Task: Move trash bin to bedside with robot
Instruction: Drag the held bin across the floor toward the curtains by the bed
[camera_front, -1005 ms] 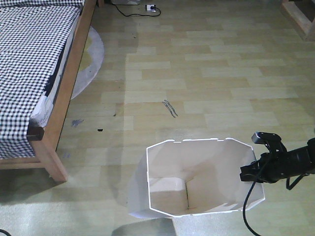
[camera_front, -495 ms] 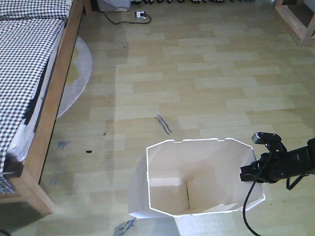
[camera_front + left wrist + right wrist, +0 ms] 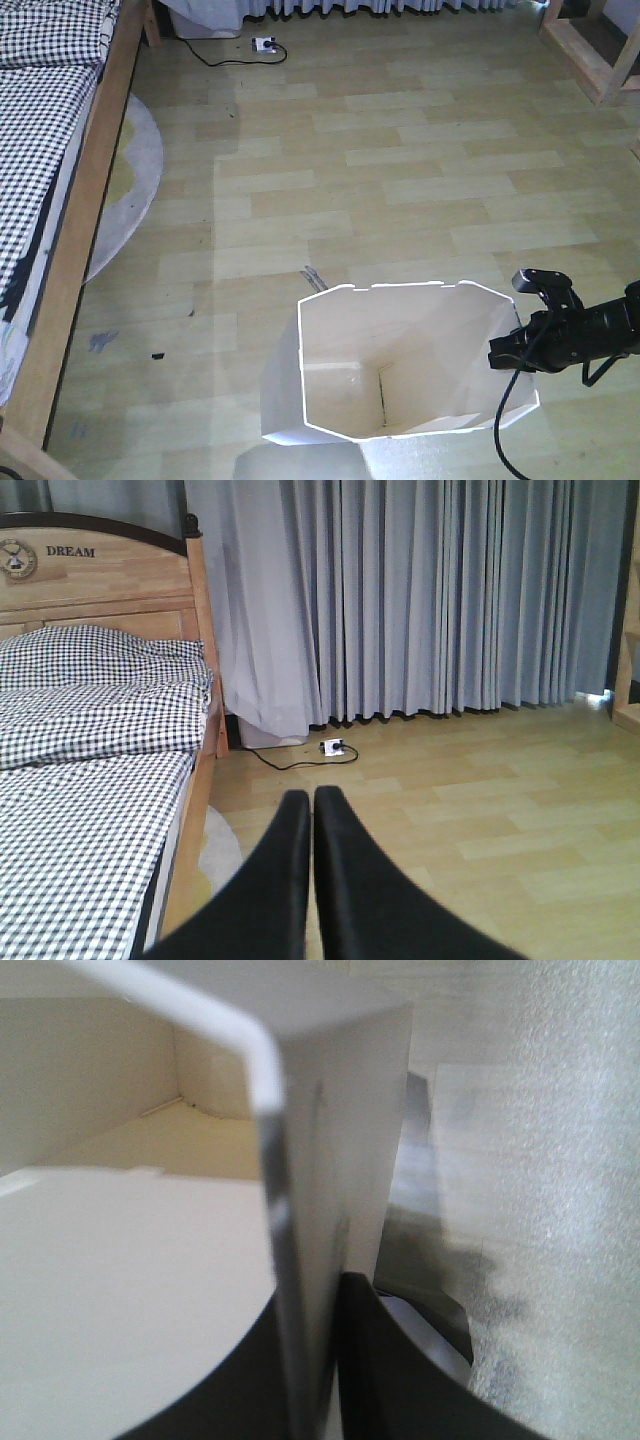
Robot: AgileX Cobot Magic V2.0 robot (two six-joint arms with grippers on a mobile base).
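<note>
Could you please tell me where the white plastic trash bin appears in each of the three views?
Exterior front-facing: the white plastic trash bin stands bottom centre, seen from above, the right gripper at its right wall.
Left wrist-mounted: not in it.
Right wrist-mounted: its wall fills left and centre, close up.
Shared landmark: the white power strip on the floor, in the front and left wrist views.

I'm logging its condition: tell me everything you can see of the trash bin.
The trash bin is white, plastic-looking, with a thin cut-corner rim, straight walls tapering downward and an empty cream inside. It is upright, with wood-look floor around it, well apart from the bed at the left. The right pincer is shut on its right wall at the rim, one finger inside, one outside.
</note>
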